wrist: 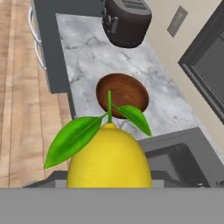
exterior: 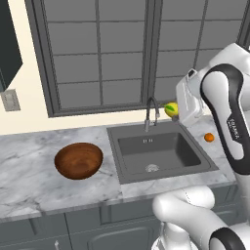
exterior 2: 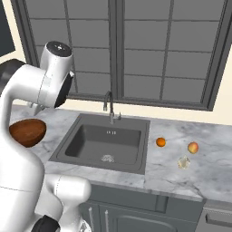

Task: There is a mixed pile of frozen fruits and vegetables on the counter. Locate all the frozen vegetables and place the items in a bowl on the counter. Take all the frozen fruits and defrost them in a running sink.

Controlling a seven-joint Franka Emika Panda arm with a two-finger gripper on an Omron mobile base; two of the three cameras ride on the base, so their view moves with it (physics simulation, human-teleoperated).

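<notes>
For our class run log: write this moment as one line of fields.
holding: yellow piece with green leaves | fingers: shut on it | position: in front of sink | bowl: empty | orange ball: on counter

1. The sink [exterior: 163, 152] is set into the counter [exterior: 29, 171], the faucet [exterior: 152, 113] behind it.
2. The bowl [exterior: 78, 160] stands on the counter left of the sink.
3. Right of the sink lie the orange ball [exterior 2: 161, 142], the peach-like ball [exterior 2: 193, 147] and the whitish lump [exterior 2: 183, 162].
4. The toaster [wrist: 127, 22] sits beyond the bowl.
</notes>
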